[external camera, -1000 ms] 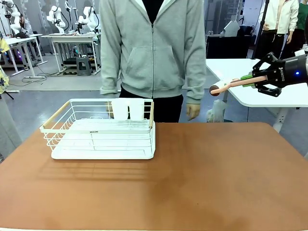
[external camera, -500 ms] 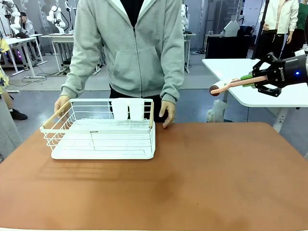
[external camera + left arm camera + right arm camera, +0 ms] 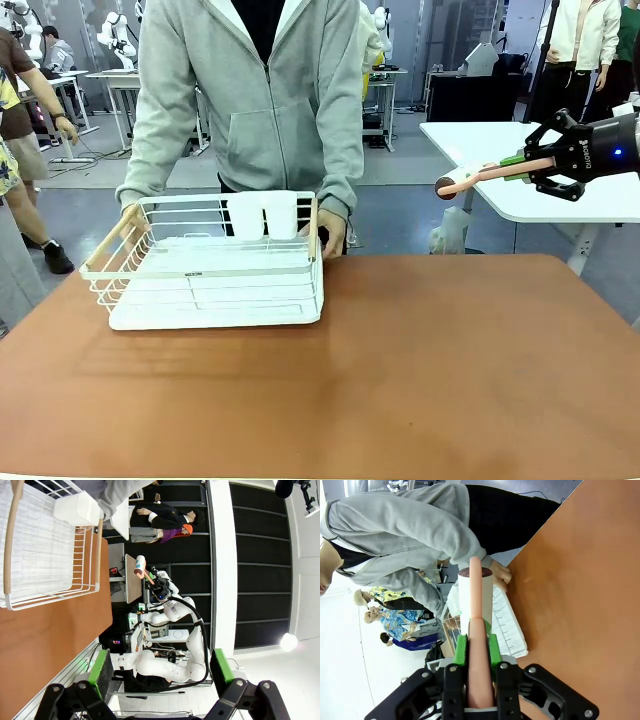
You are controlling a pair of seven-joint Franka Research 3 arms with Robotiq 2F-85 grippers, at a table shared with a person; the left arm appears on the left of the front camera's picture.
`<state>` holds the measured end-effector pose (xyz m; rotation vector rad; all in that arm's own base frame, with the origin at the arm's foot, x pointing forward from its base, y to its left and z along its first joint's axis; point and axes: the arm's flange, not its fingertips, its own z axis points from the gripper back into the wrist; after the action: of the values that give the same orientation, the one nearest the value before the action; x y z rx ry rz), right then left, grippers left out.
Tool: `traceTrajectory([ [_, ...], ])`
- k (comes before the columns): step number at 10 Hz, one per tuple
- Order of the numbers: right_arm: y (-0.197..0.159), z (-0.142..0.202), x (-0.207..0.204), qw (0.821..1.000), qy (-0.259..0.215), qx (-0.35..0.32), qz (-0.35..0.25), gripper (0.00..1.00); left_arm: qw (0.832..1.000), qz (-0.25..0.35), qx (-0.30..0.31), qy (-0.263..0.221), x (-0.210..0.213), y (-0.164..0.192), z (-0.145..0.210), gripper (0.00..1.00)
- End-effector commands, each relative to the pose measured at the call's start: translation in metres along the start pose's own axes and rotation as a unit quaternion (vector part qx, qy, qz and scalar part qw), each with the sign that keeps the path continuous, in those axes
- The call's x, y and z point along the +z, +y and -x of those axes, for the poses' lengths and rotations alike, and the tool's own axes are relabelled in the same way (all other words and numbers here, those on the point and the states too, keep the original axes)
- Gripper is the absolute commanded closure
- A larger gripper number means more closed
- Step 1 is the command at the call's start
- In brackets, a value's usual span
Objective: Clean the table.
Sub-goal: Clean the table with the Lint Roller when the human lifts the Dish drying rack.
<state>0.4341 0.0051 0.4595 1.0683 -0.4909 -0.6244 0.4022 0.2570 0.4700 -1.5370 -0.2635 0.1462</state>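
The terracotta table (image 3: 450,360) carries a white wire rack (image 3: 215,270) at its far left, with two white cups (image 3: 265,215) in it. A person in a grey hoodie grips the rack's wooden end handles with both hands (image 3: 332,232). High at the right, off the table's edge, my right gripper (image 3: 515,166) is shut on a pink-handled roller (image 3: 470,178) with a white drum. The right wrist view has that handle (image 3: 479,645) between the green pads, above the table (image 3: 580,580) and rack (image 3: 509,625). My left gripper (image 3: 160,667) is open, holding nothing, off the table (image 3: 50,635) near the rack (image 3: 45,545).
A smaller white-topped table (image 3: 480,140) stands behind my right gripper at the far right. Other people stand and walk in the background. The near and right parts of the brown top hold nothing.
The person stepped left, leaned in and took hold of both rack handles; the rack has shifted and risen slightly at its far side. My right gripper and the roller stayed put.
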Motion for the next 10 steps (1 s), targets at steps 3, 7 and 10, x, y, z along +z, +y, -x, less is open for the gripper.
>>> traceTrajectory([
  [3,0.0009,0.0007,-0.0006,1.000,0.001,0.002,0.001,1.00,1.000,0.001,0.001,0.004,0.0024,-0.0010,0.0031,0.00],
  [7,0.0009,0.0007,-0.0006,1.000,0.001,0.002,0.001,1.00,1.000,0.001,0.001,0.004,0.0024,-0.0010,0.0031,0.00],
  [10,0.0009,0.0007,-0.0006,1.000,0.001,0.002,0.001,1.00,1.000,0.001,0.001,0.004,0.0024,-0.0010,0.0031,0.00],
])
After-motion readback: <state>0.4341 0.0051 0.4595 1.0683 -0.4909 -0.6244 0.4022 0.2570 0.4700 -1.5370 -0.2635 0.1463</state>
